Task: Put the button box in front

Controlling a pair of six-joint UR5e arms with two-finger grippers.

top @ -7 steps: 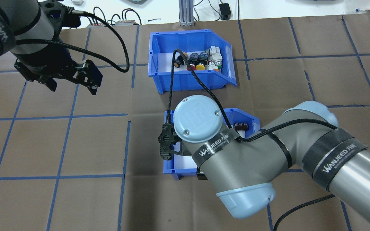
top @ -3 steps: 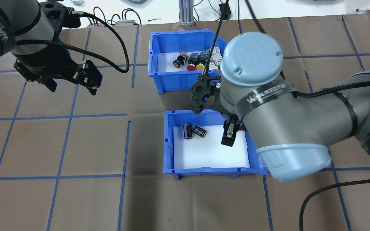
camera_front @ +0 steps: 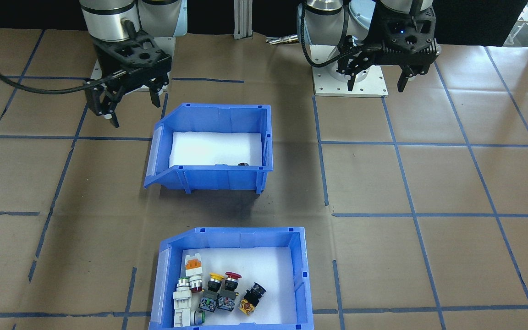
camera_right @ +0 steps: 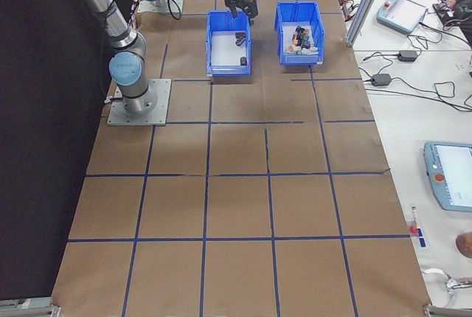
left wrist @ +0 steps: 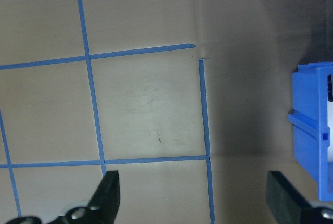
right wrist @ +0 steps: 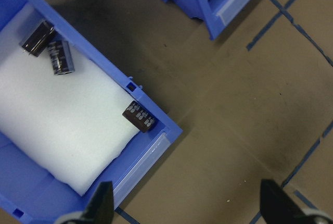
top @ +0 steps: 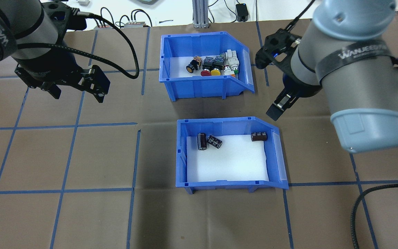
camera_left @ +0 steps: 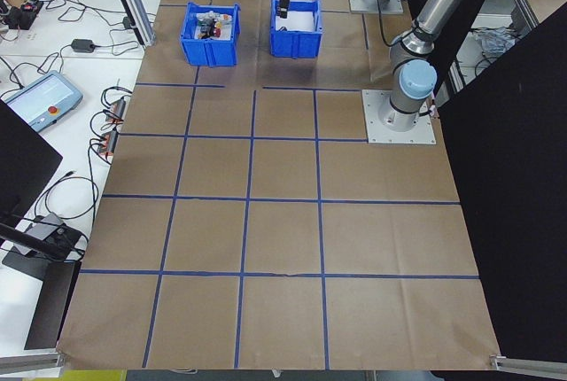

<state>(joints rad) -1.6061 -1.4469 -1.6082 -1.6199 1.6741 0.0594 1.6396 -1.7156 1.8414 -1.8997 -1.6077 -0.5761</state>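
Two blue bins sit one behind the other on the papered table (top: 81,214): the button box (top: 204,67), holding coloured push-buttons (top: 212,65), is the farther from the robot, and the capacitor bin (top: 228,154) is the nearer, a strip of bare table between them. Your right gripper (top: 278,103) hangs in the air just off the open-front corners of both bins, fingers spread and holding nothing, as its wrist view confirms; your left gripper (top: 78,86) hovers well apart over bare table, likewise spread and empty. Neither bin is gripped. The chief hazard, as far as can be judged, is confusing the two: they are alike in colour and shape, and the capacitor bin lies closer to the right gripper's path. Whichever place "in front" means, the two bins are in line, so a straight push or carry of the button box may strike the capacitor bin and shove it along. A pinch on the thin plastic wall may slip or tilt the box; its low front would then let the loose buttons roll out. Watch also the right arm's cable (top: 358,211), which trails near the table.
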